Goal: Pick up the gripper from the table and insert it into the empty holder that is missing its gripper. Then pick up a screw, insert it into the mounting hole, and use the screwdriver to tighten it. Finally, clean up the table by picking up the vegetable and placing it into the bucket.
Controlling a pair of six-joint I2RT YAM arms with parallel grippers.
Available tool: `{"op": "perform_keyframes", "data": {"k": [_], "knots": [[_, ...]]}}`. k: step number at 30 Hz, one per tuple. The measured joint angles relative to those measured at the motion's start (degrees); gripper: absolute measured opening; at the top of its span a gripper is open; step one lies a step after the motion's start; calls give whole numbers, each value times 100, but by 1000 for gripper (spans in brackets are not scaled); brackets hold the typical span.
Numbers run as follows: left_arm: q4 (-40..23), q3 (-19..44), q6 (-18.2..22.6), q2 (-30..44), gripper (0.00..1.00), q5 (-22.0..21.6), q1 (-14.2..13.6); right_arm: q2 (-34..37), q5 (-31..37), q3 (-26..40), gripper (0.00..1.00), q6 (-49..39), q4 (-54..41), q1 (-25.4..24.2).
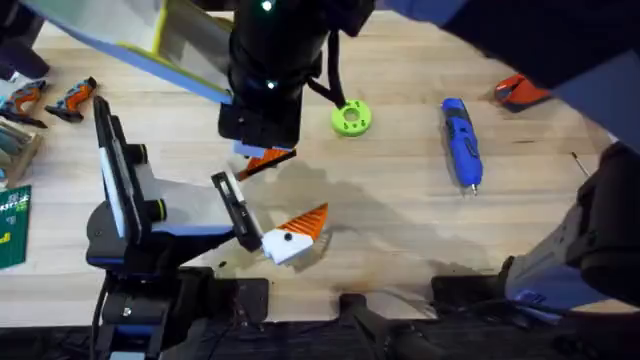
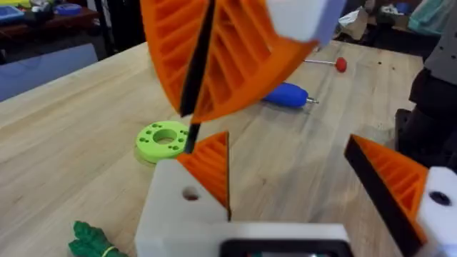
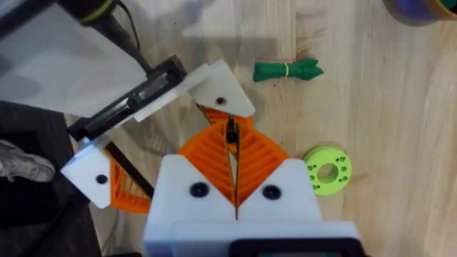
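The left arm's white hand with orange ribbed pads (image 2: 285,153) is spread wide above the pale wooden table (image 1: 400,220), near the front edge and left of centre. Nothing sits between its two fingers.

The right arm reaches across the middle. Its own white-and-orange hand (image 3: 232,139) points down just behind the left hand's fingers. Its two pads are clenched together, and a thin dark strip shows in the seam between them. That strip is a held part. In the left wrist view the tip of this strip comes down right beside the orange pad of one left finger (image 2: 211,168). Whether they touch cannot be told. The small orange wedge-shaped gripper block cannot be told apart from the hands' own orange pads.

The chunky bright-blue electric screwdriver (image 1: 462,145) lies flat, well to the right of both hands, towards the far side of the table. A lime-green round disc with a centre hole (image 1: 351,117) lies between it and the right hand, a little farther back. The small dark-green knobbly toy vegetable (image 3: 285,70) lies on the table, near the left hand and apart from the disc. The blue side of the small round bucket (image 3: 421,7) shows at the edge of the right wrist view, beyond the vegetable.
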Motion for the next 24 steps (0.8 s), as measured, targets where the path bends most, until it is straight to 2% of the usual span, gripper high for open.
{"op": "perform_keyframes", "data": {"k": [24], "knots": [[0,0,-2,-2,987,0,0,111,0,11,6,-20,57,83]]}}
